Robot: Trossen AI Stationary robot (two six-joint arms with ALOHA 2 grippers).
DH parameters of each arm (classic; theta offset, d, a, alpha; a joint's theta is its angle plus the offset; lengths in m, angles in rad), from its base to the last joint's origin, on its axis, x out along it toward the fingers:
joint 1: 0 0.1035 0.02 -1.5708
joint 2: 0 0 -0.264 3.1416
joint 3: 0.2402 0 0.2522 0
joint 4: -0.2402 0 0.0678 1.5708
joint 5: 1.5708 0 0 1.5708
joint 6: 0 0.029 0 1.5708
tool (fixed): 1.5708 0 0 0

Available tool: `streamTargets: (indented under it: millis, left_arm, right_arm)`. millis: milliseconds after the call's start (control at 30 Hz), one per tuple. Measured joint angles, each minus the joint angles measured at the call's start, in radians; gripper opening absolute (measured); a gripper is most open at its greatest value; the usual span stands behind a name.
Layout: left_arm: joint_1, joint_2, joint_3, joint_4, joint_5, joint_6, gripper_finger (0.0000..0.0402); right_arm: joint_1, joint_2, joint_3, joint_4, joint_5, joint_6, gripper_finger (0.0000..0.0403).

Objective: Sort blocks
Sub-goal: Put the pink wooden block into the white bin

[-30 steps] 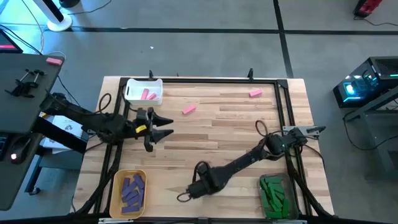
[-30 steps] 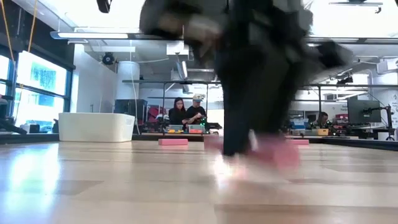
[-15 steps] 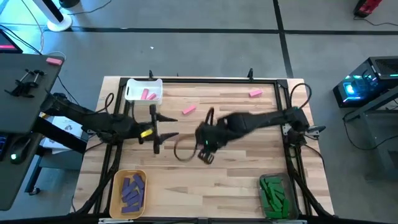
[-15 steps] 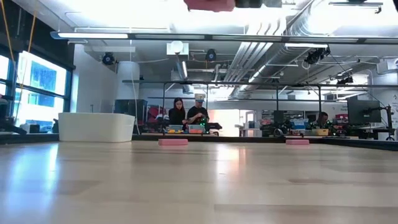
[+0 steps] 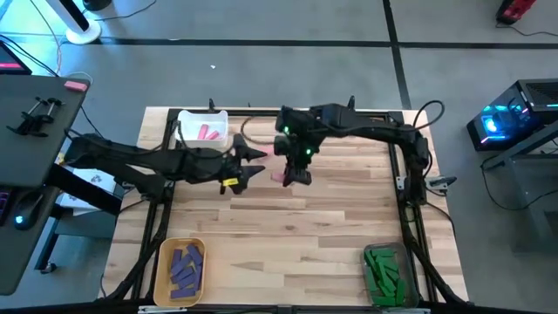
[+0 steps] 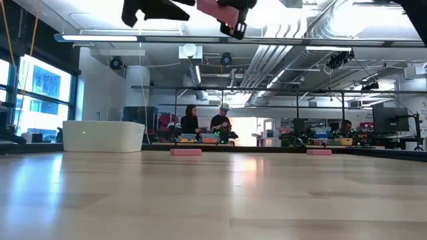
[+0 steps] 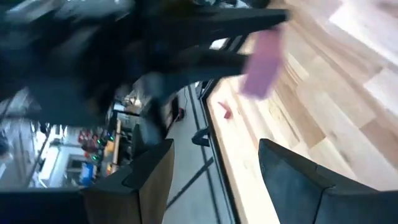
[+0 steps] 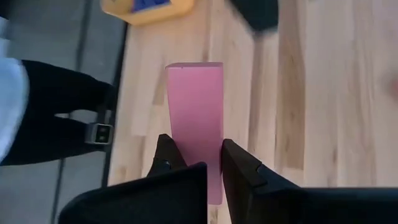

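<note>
Above the pale wood table [image 5: 349, 218], the right gripper [image 5: 292, 173] pinches a pink block [image 8: 194, 118]; the left gripper [image 5: 253, 161] hangs just beside, fingers spread and empty. Two pink blocks [image 6: 185, 152] lie at the far edge. People [image 6: 190, 123] sit in the workshop behind.

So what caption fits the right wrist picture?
Right hand shut on a pink block above the wooden table.

Both arms are black, built of slim jointed tubes. The left hand [image 5: 255, 162] has a yellow marking; the right hand [image 5: 290, 177] shows green lights.
</note>
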Motion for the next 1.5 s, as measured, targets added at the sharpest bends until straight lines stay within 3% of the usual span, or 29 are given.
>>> streamTargets:
  millis: [133,567,700,867,1000,1167,1333,1500]
  left_arm:
    - [0.000,0.054,0.018,0.008,0.002,0.060,0.0218]
    - [0.007,0.158,0.039,0.108,0.134,0.148,0.0202]
    - [0.022,0.160,0.040,0.116,0.155,0.141,0.0146]
    - [0.045,0.162,0.039,0.129,0.173,0.135,0.0031]
    - [0.044,0.158,0.061,0.088,0.202,0.067,0.0025]
    - [0.041,0.156,0.068,0.067,0.173,0.036,0.0023]
    - [0.041,0.138,0.070,0.037,0.128,-0.076,0.0023]
    - [0.065,0.090,0.065,-0.096,0.128,-0.191,0.0023]
  right_arm:
    - [-0.042,0.000,0.000,0.019,-0.077,-0.027,0.0001]
    - [-0.053,0.000,0.000,0.019,-0.072,0.094,0.0000]
    - [-0.041,0.000,0.000,0.019,-0.067,0.128,0.0000]
    - [-0.026,0.000,0.000,0.024,-0.060,0.169,0.0007]
    - [-0.021,-0.001,0.001,0.044,-0.077,0.238,0.0038]
    - [-0.036,0.002,0.060,0.022,-0.066,0.267,0.0106]
    - [-0.056,0.002,0.144,0.000,-0.055,0.236,0.0168]
    - [-0.078,0.000,0.218,-0.050,-0.011,0.190,0.0199]
